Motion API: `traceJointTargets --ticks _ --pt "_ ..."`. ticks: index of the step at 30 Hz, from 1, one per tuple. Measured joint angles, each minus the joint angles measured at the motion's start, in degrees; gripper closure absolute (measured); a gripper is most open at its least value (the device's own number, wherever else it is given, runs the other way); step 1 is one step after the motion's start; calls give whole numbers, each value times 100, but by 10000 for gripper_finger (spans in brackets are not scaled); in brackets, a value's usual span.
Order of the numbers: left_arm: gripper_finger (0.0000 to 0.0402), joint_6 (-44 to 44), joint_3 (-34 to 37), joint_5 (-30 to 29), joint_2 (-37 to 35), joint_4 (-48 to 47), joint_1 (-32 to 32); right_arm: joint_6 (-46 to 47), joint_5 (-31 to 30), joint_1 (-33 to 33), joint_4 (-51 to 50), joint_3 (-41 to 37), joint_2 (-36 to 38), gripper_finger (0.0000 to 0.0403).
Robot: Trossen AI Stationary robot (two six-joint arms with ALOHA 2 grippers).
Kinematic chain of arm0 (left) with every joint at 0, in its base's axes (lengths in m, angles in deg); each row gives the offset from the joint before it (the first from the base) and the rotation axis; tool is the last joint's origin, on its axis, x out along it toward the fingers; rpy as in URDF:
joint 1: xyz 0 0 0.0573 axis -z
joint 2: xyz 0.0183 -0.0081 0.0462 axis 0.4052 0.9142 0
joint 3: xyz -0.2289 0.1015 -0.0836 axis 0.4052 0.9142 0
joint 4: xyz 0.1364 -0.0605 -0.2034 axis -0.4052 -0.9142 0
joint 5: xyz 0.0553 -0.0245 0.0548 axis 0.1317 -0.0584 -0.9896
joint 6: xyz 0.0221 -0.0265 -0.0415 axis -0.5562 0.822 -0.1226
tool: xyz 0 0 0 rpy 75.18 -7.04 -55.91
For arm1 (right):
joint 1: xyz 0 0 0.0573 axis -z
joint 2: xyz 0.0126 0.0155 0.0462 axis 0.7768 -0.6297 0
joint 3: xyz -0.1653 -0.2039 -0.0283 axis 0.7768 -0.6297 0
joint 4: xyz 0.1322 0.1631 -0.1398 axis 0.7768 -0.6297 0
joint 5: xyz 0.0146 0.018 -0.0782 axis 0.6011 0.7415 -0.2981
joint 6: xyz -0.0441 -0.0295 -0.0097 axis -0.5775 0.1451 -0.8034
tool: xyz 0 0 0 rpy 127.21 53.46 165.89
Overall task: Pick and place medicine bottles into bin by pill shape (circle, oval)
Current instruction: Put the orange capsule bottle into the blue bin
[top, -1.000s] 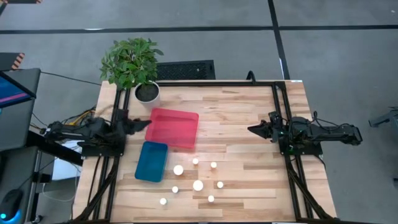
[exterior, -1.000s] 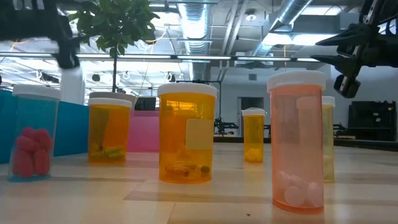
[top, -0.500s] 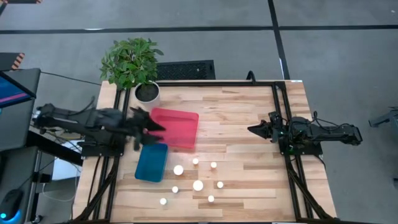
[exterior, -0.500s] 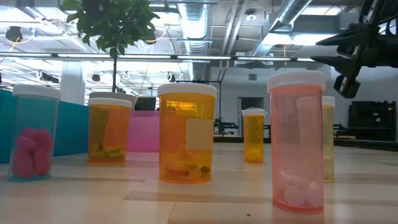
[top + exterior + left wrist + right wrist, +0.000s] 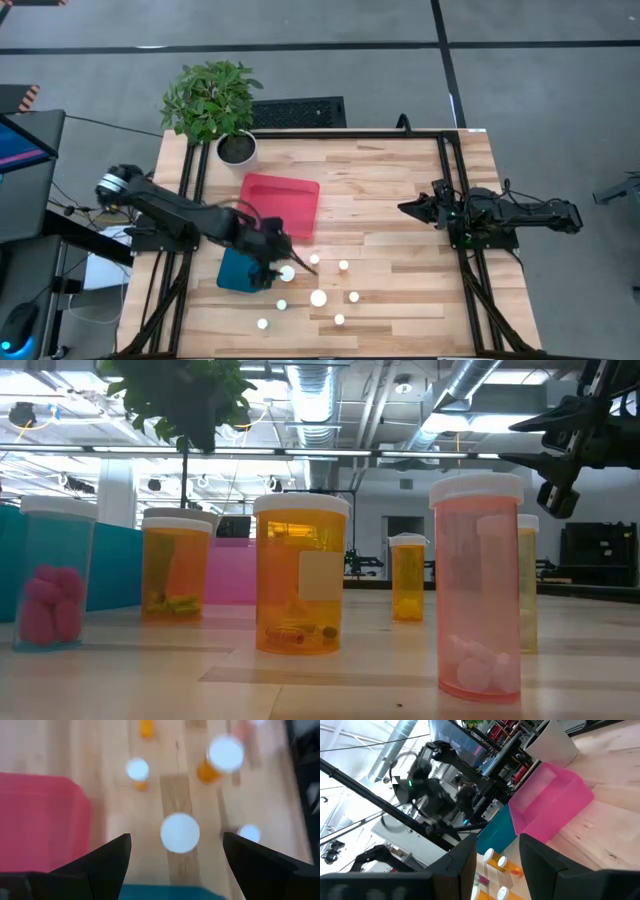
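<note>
Several medicine bottles with white caps stand upright on the wooden table near its front edge, among them an orange one [image 5: 300, 575] and a pink one [image 5: 478, 590]. My left gripper [image 5: 283, 258] hangs open above the blue bin's right edge. A white-capped bottle [image 5: 180, 832] stands below and ahead of its spread fingers, untouched; it is the bottle [image 5: 287, 272] nearest the blue bin. My right gripper [image 5: 403, 208] waits at the table's right side, raised, pointing left, its fingers [image 5: 470, 855] apart with nothing between them.
A red bin [image 5: 282, 205] lies at the table's middle left, with a blue bin [image 5: 243, 262] in front of it. A potted plant [image 5: 212, 100] stands at the far left corner. Bare wood spreads between the bottles and my right arm.
My left arm has swung out from the table's left edge, past the red bin, toward the near edge and right. It now hangs over the blue bin's right side by the bottles, with its fingers spread wider. The bottles have stayed put.
</note>
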Motion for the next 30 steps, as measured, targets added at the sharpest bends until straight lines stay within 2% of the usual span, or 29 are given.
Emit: traceJointTargets --ticks 5,11,22,30 --pt "93 -165 -16 -121 651 345 187 -2 140 -1 -2 0 0 242" --pt "93 -187 -20 -328 1069 508 305 0 155 0 -2 0 -2 239" --pt "93 -410 -15 -181 1167 469 384 0 372 -2 -4 0 -2 237" --pt "93 -664 1 -139 1561 449 437 2 444 -6 9 0 -8 236"
